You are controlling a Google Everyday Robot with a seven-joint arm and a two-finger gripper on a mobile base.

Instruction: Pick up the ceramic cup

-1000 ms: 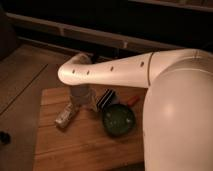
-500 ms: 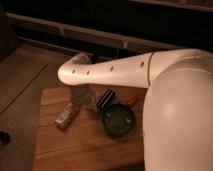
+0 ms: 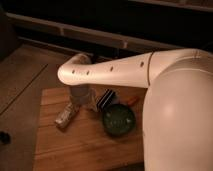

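My white arm [image 3: 115, 70] reaches from the right across the wooden table [image 3: 75, 150] and bends down at its left end. The gripper [image 3: 83, 99] hangs as a grey shape below that bend, over the back left of the table. It is high above the table, to the right of a clear plastic bottle [image 3: 67, 116] that lies on its side. The ceramic cup does not show apart from the gripper; the arm and gripper hide that spot. A dark green round bowl [image 3: 118, 120] stands just right of the gripper.
A small black-and-white striped object [image 3: 106, 97] and an orange object [image 3: 131, 100] lie behind the bowl. My white body [image 3: 180, 125] fills the right side. Dark shelving [image 3: 100, 35] runs behind the table, and the floor [image 3: 20, 85] lies to the left.
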